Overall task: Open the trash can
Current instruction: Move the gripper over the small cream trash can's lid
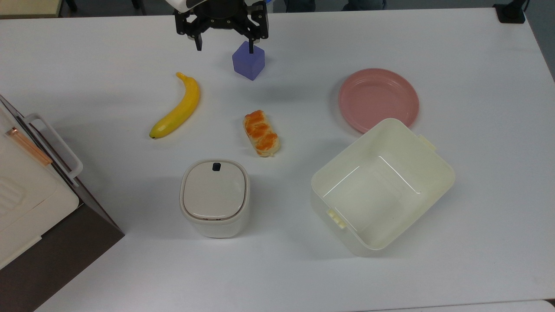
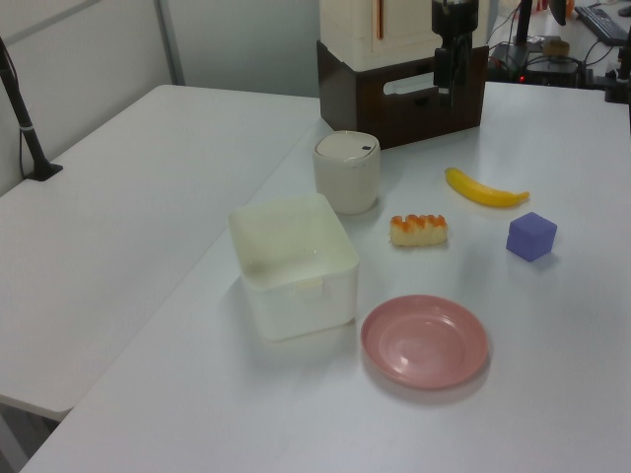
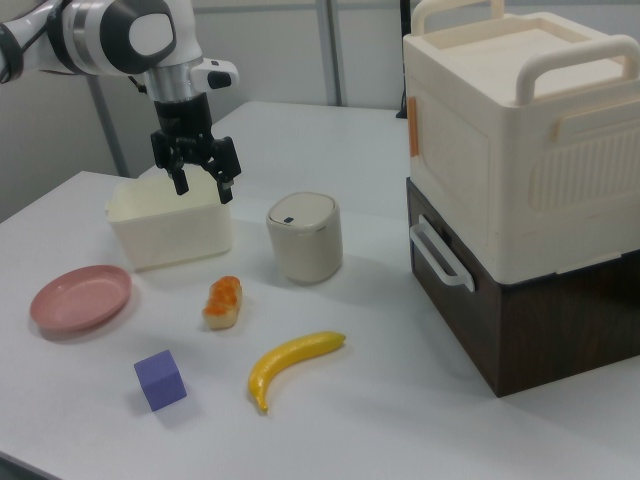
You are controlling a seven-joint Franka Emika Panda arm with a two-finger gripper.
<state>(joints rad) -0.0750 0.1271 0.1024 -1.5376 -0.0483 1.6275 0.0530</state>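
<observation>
white table (image 1: 390, 43), bin (image 1: 214, 197) shut, gripper (image 1: 224, 46) spread wide and holding nothing.
the bin stands upright on the table with its flat lid (image 1: 214, 190) down and a small black button (image 1: 216, 166) at the lid edge. taking the bin as landmark in the top view: bread (image 1: 261, 132) lies just above and right of it, banana (image 1: 177, 107) above and left, purple cube (image 1: 248, 61) further up beneath the gripper, cream tub (image 1: 381, 186) to its right, pink plate (image 1: 378, 99) beyond the tub. a cream box on a dark brown cabinet (image 3: 520, 190) sits beside the bin in the right view. in the left view a second white table (image 2: 128, 197) adjoins, with a pale wall behind.
</observation>
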